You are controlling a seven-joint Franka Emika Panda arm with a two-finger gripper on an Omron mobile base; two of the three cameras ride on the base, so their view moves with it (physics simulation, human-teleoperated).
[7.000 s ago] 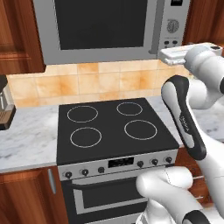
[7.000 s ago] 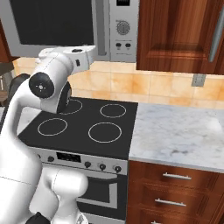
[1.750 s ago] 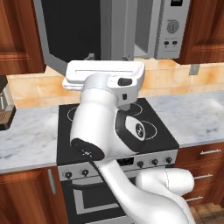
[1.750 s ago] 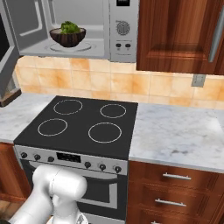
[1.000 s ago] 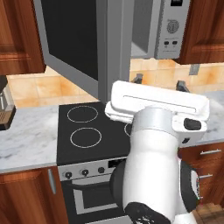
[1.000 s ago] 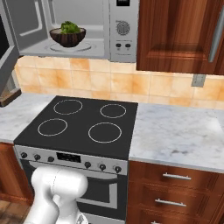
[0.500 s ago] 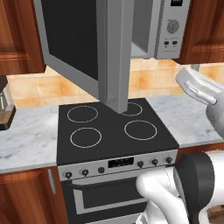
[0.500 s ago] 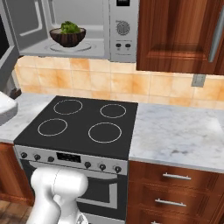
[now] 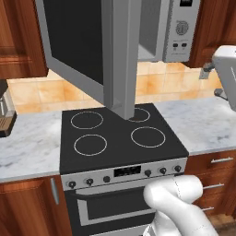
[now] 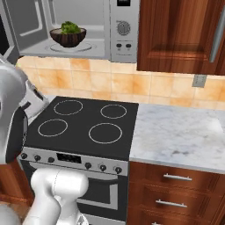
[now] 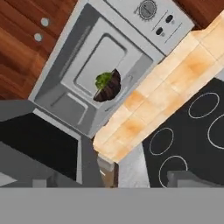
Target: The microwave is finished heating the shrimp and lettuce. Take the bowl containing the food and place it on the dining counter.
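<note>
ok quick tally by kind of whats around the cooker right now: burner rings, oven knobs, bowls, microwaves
burner rings: 4
oven knobs: 6
bowls, the dark brown bowl with lettuce inside the open microwave: 1
microwaves: 1
total: 12

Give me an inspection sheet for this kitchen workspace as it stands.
Surface: black stove top, four burner rings, bare; marble counter to its right.
Job's things: microwave door swung wide open; dark bowl upright on the microwave floor, lettuce in it. Shrimp too small to make out.
Clutter: dark appliance on the left counter.
End effector: dark finger tip low in the hand view, away from the bowl; open, nothing held.
Cables: nothing seen.
Surroundings: tiled backsplash, reddish wood cabinets, drawers.
</note>
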